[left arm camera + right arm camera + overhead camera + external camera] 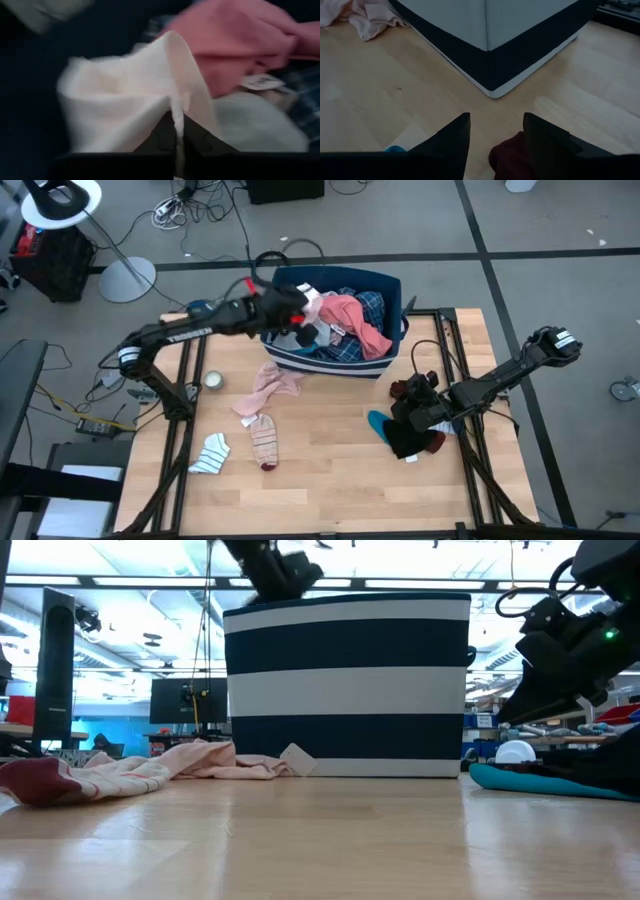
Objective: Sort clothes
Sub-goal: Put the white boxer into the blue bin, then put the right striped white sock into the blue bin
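My left gripper (303, 313) is over the dark blue bin with a white stripe (390, 365) at the table's far side, shut on a white piece (115, 110). A pink garment (355, 315) and a blue plaid shirt (372, 305) lie in the bin. My right gripper (495, 135) is open, low over a small heap of dark clothes (408, 438) at the table's right. A dark red piece (510, 155) lies between and below its fingers. A teal piece (380, 423) lies beside the heap. My left gripper pinches a raised fold of the white piece (176, 107) between its two shut fingers. The cloth spreads out beyond the fingertips, above the clothes in the bin. One layer or several, I cannot tell.
On the table to the near left of the bin lie a pale pink piece (270, 388), a striped sock (265, 440), a white and blue striped sock (212, 452) and a small round object (212, 380). Bare wood shows between the socks and the right heap.
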Controlling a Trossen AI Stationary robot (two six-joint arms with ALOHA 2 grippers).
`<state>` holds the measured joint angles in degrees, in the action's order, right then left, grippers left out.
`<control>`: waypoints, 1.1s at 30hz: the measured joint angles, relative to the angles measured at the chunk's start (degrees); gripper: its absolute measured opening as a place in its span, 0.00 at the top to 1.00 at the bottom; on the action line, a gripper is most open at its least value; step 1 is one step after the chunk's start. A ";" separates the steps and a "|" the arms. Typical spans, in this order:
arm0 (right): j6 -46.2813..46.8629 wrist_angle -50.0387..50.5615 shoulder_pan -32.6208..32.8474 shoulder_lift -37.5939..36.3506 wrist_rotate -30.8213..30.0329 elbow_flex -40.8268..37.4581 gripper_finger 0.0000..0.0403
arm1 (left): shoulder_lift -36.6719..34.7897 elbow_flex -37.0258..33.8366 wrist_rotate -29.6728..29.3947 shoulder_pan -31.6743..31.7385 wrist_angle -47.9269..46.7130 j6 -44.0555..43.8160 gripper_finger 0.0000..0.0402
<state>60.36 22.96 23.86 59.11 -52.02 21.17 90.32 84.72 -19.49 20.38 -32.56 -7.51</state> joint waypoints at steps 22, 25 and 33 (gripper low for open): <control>0.02 -0.46 0.00 0.00 2.16 0.00 0.56 | -3.47 -1.63 26.53 5.68 6.03 -9.01 0.67; -0.06 0.30 0.00 -0.38 5.34 0.57 0.56 | -5.38 1.58 24.54 4.69 1.50 -7.45 0.67; 3.28 14.09 0.87 -4.82 12.06 8.56 0.56 | -14.12 3.09 14.79 0.22 -12.85 -4.70 0.67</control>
<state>63.65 37.06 24.73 54.29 -39.97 29.73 76.21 87.81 -4.70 20.59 -45.41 -12.21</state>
